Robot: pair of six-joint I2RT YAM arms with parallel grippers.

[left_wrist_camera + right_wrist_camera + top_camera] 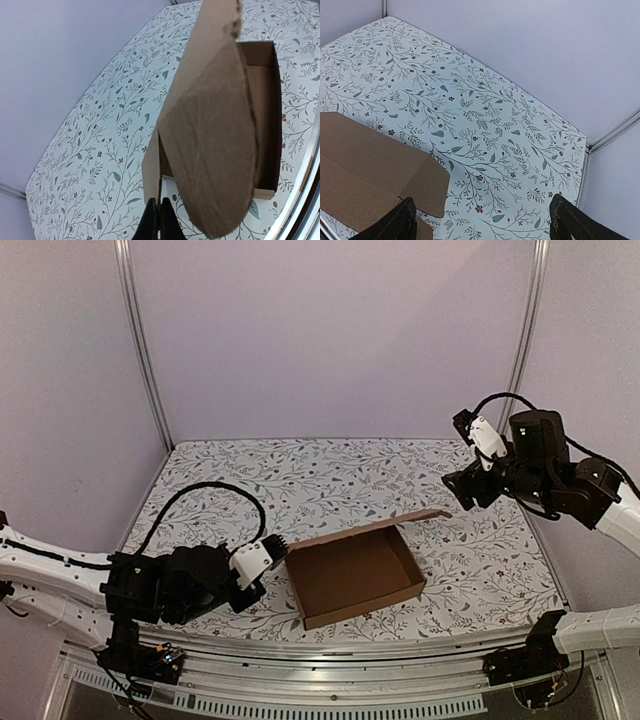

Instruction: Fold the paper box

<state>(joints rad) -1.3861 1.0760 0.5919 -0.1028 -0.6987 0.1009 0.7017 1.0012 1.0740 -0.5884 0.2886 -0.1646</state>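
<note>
Two grippers flank a brown corrugated cardboard paper box (pixel 355 575) that rests on the white, leaf-printed table (pixel 250 480), toward the 6 o'clock edge of the top view and a little right of centre.

At about 8 o'clock, the left gripper (pixel 276 549) is raised well above the table at the left end of the lid. In its wrist view the dark fingers (pixel 151 222) are pressed almost together. A thin cardboard edge runs straight down into the slit between them, so they appear to be pinching the flap at that end.

The job looks more than half done. All four low walls stand and the tray is formed, with its bare floor open to the ceiling. The lid panel (pixel 370 528) is not down: it stands up from the rear wall on the 12 o'clock side, showing nearly edge-on from above. What I judge is left is lowering that lid onto the tray and tucking its flaps (pixel 427 187), one of which hangs loose in the right wrist view.

The box's long axis runs roughly from 9 to 3 o'clock, with the right end swung slightly toward 2. The hinge line follows that axis, and the lid's far tip reaches out past the tray toward 2 o'clock.

At about 2 o'clock, the right gripper (pixel 465 492) hangs in the air just beyond that tip. Its fingers (pixel 402 222) are spread wide with nothing between them, and the lid lies below and to one side.
</note>
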